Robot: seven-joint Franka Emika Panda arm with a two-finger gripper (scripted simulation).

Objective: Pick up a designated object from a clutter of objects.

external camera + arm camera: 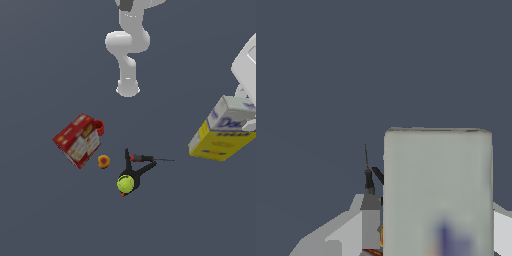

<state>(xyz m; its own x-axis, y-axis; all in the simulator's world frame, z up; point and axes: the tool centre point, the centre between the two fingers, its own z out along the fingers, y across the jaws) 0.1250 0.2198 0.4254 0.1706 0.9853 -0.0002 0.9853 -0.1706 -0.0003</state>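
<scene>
The wrist view is filled closest by the pale white top of the small rectangular yellow-and-white carton (437, 192), with a blur of blue lettering low on its face. The claw (431, 225) is closed on this carton: 1 grey finger (370, 222) shows pressed beside it on 1 side, and a sliver of the other shows past the carton's opposite edge. Beyond the finger, the thin screwdriver (367, 172) and part of the black clamp (377, 175) lie on the dark grey tabletop (356, 65).

In the exterior view the same carton (223, 131) hangs tilted at the exterior view's right, white end up toward the white arm (246, 65), well apart from the rest of the clutter. Nearest the camera among that clutter is the yellow-green tennis ball (125, 184), resting against the clamp (137, 175). The screwdriver (150, 159) lies just behind the clamp, its thin shaft pointing to the exterior view's right. To the exterior view's left sits the small orange ball-like fruit (103, 161), and beside it the red-and-white box (77, 140) with the red mug (98, 127) touching its far corner. Farthest back stands the arm's white base (128, 89).
</scene>
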